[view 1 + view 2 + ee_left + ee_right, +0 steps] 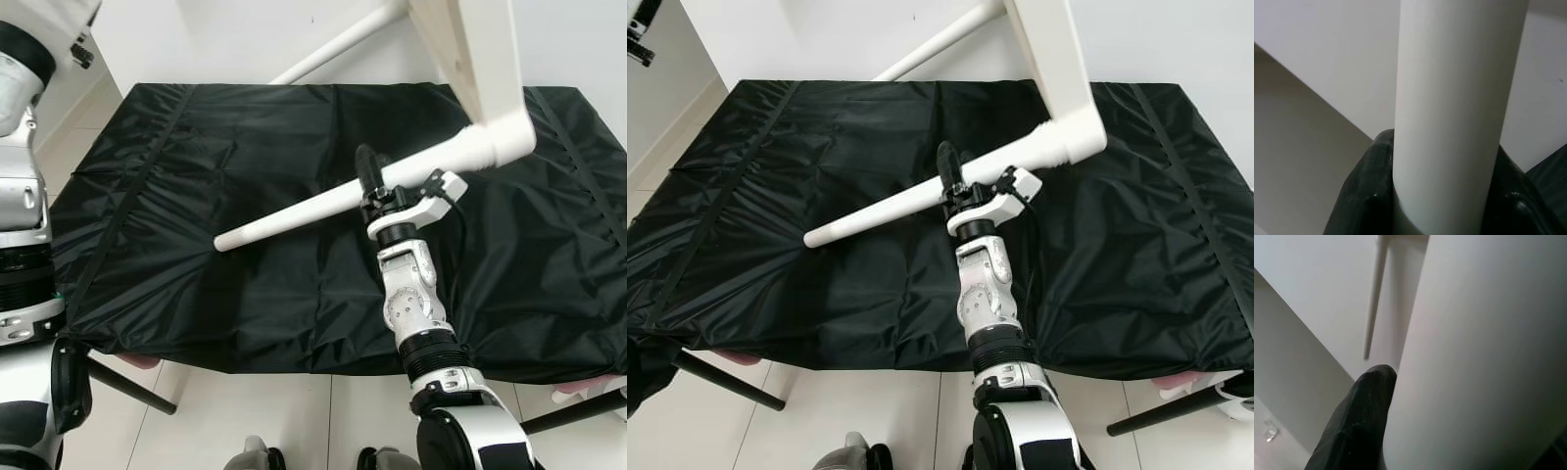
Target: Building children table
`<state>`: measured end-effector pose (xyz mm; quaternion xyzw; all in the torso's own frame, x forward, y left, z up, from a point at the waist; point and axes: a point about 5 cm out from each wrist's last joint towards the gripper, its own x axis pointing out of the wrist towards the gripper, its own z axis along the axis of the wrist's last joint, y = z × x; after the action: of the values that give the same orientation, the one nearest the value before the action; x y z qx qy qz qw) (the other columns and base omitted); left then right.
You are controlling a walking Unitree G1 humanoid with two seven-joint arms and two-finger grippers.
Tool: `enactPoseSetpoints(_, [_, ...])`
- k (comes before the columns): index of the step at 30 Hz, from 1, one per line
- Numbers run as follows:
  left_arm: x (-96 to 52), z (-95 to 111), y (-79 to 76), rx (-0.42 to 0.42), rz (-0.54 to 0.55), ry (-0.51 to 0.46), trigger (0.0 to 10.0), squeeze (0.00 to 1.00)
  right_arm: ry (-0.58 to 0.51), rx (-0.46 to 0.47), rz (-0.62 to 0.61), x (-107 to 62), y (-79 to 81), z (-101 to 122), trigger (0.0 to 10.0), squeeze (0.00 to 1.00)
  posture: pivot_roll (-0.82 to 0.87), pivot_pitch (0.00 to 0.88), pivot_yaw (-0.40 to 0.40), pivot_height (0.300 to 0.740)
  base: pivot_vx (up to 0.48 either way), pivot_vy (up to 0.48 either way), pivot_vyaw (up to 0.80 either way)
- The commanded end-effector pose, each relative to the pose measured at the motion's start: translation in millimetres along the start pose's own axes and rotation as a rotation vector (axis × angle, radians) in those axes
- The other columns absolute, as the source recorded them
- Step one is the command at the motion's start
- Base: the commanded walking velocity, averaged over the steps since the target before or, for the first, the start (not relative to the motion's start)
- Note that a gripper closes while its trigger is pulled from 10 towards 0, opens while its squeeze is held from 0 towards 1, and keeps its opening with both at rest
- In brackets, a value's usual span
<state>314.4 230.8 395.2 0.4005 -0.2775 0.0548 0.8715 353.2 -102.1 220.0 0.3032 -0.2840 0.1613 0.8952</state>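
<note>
Over the black cloth-covered work table (196, 196), I have the right gripper (370, 181) pinching a white table leg (313, 209), black fingers pressed against its smooth round shaft about midway along. The leg's long axis runs from its free end at roughly 8 o'clock up to 2 o'clock, where it meets the corner of the white tabletop (470, 49), which is tilted up on edge above the cloth. So from my gripper the joint lies at 2 o'clock, close by; any turning or seating of the leg has to act about that line.

In the left wrist view, the left gripper (1442, 196) is clamped around another white leg (1459, 98), a dark finger hugging each side. A further leg (338, 44) slants away behind the tabletop.

The legs look like hard, glossy painted cylinders, likely slippery. The cloth is wrinkled, thin and slightly shiny.
</note>
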Motion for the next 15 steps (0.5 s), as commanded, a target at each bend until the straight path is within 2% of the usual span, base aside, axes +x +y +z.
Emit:
enactPoseSetpoints(1, [0.0, 6.9, -1.1, -0.062, 0.041, -0.047, 10.0, 0.00, -0.164, -0.139, 0.204, 17.0, 39.8, 27.9, 0.0, 0.00, 0.05, 0.070, 0.045, 0.740, 0.000, 0.000, 0.00])
enactPoseSetpoints(5, [1.6, 5.7, -3.4, -0.091, 0.047, -0.046, 10.0, 0.00, -0.218, -0.191, 0.256, 19.6, 50.8, 38.1, 0.0, 0.00, 0.04, 0.064, 0.053, 0.740, 0.000, 0.000, 0.00])
enactPoseSetpoints(9, [3.0, 6.3, -4.7, -0.122, 0.044, -0.053, 10.0, 0.00, -0.243, -0.206, 0.270, 22.9, 53.7, 44.7, 0.0, 0.00, 0.03, 0.058, 0.052, 0.740, 0.000, 0.000, 0.00])
enactPoseSetpoints(10, [3.8, 6.9, -5.0, -0.165, 0.053, -0.056, 10.0, 0.00, -0.262, -0.224, 0.283, 25.2, 55.2, 50.6, 0.0, 0.00, 0.03, 0.055, 0.049, 0.740, 0.000, 0.000, 0.00])
enactPoseSetpoints(15, [3.9, 7.6, -4.5, -0.229, 0.084, -0.060, 10.0, 0.00, -0.307, -0.290, 0.309, 29.3, 58.3, 62.8, 0.0, 0.00, 0.03, 0.049, 0.041, 0.740, 0.000, 0.000, 0.00])
